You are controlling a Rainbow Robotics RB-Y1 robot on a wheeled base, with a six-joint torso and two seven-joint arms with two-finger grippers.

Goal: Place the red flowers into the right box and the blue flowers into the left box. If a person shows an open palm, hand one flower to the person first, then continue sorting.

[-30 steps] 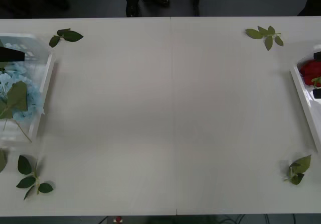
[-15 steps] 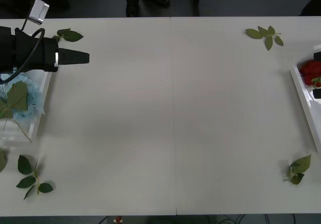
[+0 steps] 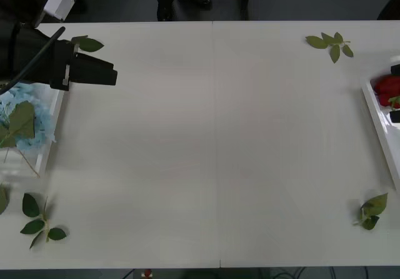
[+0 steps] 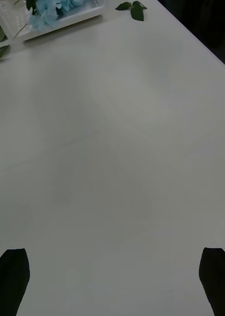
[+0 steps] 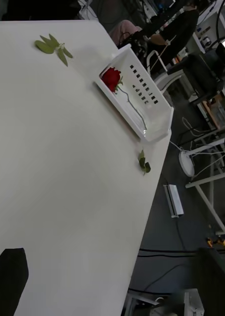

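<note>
Blue flowers (image 3: 22, 119): in left box (image 3: 55, 113), desk's (image 3: 212, 147) 9 o'clock. Red flowers (image 3: 386, 90): right box (image 3: 380, 126), 3 o'clock. Likely light, soft-headed; take by stem. Left hand (image 3: 103, 74): state indiscernible. Right hand (image 4: 112, 279): released, empty.

pale blue flowers (image 3: 25, 113) with big green leaves heaped in the left box (image 3: 55, 113) at the desk's left edge, a red flower (image 5: 112, 78) lying in the slotted white right box (image 5: 142, 91)
</note>
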